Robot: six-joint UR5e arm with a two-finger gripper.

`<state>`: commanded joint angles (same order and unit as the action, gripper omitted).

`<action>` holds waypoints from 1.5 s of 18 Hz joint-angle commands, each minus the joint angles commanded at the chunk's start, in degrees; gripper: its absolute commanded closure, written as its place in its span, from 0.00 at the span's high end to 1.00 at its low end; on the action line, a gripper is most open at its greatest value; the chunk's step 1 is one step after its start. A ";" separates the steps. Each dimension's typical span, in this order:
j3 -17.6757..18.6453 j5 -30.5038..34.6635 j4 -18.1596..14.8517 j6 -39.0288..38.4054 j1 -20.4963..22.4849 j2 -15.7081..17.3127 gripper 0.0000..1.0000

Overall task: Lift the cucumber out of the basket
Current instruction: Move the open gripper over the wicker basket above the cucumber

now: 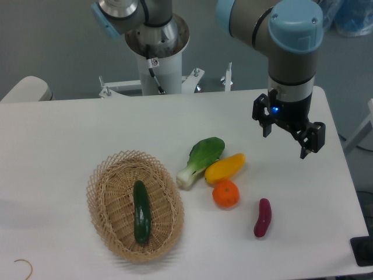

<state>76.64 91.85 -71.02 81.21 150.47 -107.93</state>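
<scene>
The dark green cucumber [141, 220] lies lengthwise inside the tan wicker basket [104, 178] at the front left of the table. My gripper [286, 141] hangs over the right side of the table, well to the right of the basket and higher than it. Its two black fingers [305, 146] stand apart with nothing between them, so it is open and empty.
Between the basket and the gripper lie a bok choy [200, 160], a yellow vegetable [225, 167], an orange [225, 193] and a small purple vegetable [263, 217]. The arm's base [157, 55] stands behind the table's far edge. A thin brown loop [24, 266] lies at the front left corner.
</scene>
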 joint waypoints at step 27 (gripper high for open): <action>7.81 -4.83 5.17 -51.58 -20.47 -2.81 1.00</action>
<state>84.45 87.01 -65.84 29.63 130.00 -110.74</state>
